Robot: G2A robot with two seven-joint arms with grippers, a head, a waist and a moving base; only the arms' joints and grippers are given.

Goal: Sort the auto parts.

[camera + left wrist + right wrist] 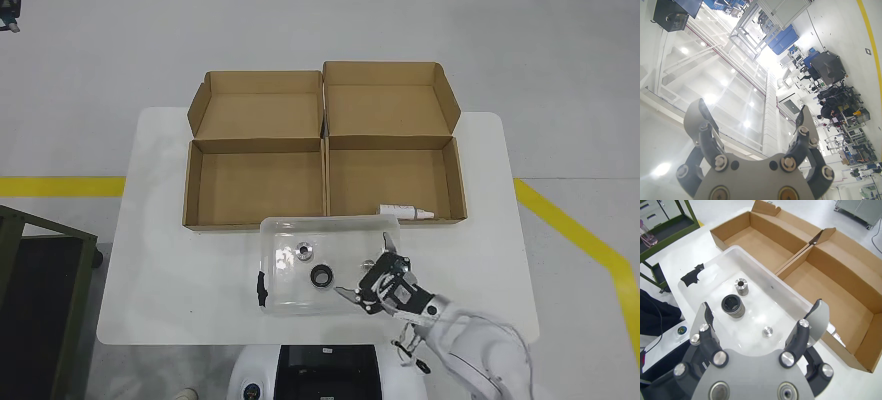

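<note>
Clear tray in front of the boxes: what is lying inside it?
Three metal parts, all apart: a steel cylinder, a dark-rimmed bearing and a small silver cap. The right pincer, open above, covers the near corner of the tray; nothing can be told there.

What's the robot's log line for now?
right gripper open above clear plastic tray | three metal parts in tray | left gripper open, empty

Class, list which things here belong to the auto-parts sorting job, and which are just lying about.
Job: clear tray; silver bushing, dark bearing and small cap in it; left cardboard box; right cardboard box holding a white tube; open right gripper above the tray.
Lying about: black tape, green cart, pink bottle, yellow floor line.
</note>
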